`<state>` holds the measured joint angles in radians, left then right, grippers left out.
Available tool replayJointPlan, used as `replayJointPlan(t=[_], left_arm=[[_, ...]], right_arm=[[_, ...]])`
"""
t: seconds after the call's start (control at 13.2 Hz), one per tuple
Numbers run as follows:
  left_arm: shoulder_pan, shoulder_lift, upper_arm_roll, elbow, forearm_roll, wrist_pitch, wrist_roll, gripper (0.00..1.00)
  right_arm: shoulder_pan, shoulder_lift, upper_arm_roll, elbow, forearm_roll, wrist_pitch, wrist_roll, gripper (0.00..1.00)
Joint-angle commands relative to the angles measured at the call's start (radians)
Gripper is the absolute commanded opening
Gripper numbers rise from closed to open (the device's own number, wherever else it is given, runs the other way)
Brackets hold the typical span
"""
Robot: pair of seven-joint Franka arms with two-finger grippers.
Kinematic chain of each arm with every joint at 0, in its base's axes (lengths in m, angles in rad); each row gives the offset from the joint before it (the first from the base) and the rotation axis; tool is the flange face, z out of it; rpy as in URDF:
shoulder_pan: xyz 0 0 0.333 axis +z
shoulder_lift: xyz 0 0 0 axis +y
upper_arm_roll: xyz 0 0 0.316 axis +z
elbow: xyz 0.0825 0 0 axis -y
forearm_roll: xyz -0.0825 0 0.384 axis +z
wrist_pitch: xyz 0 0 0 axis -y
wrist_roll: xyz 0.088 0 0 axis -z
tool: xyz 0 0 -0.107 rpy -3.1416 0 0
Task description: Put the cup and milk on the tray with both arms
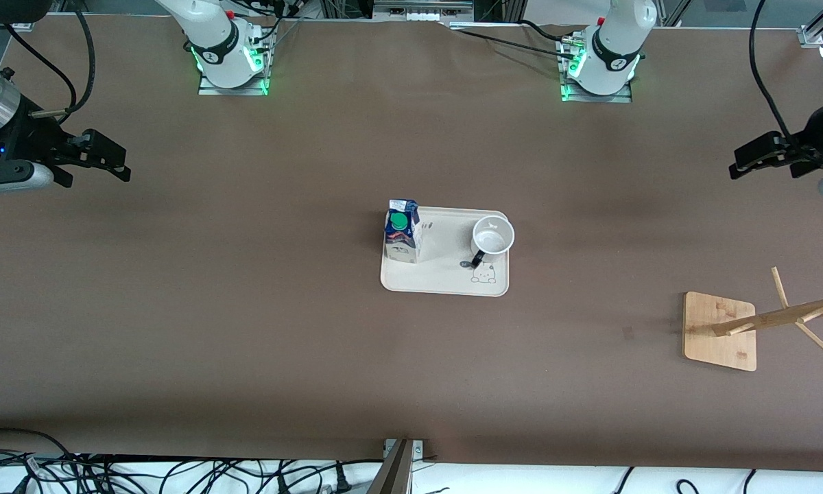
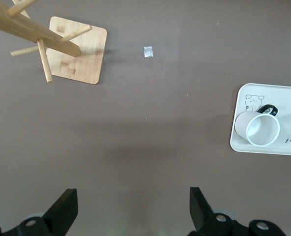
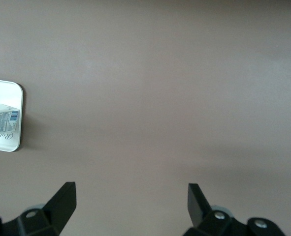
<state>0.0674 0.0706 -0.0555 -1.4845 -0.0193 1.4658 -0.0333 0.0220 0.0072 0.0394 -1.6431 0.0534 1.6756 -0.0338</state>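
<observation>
Both hands, left hand [image 1: 744, 161] and right hand [image 1: 113, 159], hang spread apart and empty over bare desk [image 1: 247, 309] ends, since cup [image 1: 492, 237] and milk [image 1: 402, 232] already stand upright on the tray [image 1: 446, 274], task apparently done

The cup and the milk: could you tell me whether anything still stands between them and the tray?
Nothing visible does: the cup and the milk both stand upright on the tray already.

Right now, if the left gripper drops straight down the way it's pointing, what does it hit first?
Probably just bare table. The left gripper is open and faces down at brown tabletop. The wooden rack and the tray with the cup sit off to either side, out of that line.
</observation>
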Motion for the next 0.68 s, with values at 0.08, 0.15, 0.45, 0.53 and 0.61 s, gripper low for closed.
replayJointPlan(t=[0.08,0.15,0.45,0.53,0.61], left_arm=[[0.000,-0.022,0.008,-0.031,-0.002,-0.024,0.004,1.00],[0.000,-0.020,0.008,-0.031,-0.002,-0.030,0.006,1.00],[-0.001,-0.019,0.005,-0.028,-0.002,-0.033,0.006,1.00],[0.000,-0.018,0.008,-0.026,-0.002,-0.033,0.006,1.00],[0.002,-0.018,0.009,-0.026,-0.002,-0.033,0.006,1.00]], right_arm=[[-0.005,0.002,0.011,0.017,-0.010,-0.011,0.018,1.00],[-0.005,0.002,0.011,0.017,-0.009,-0.013,0.018,1.00],[-0.005,0.002,0.011,0.017,-0.009,-0.011,0.018,1.00],[-0.005,0.002,0.011,0.017,-0.009,-0.013,0.018,1.00],[-0.005,0.002,0.011,0.017,-0.009,-0.013,0.018,1.00]])
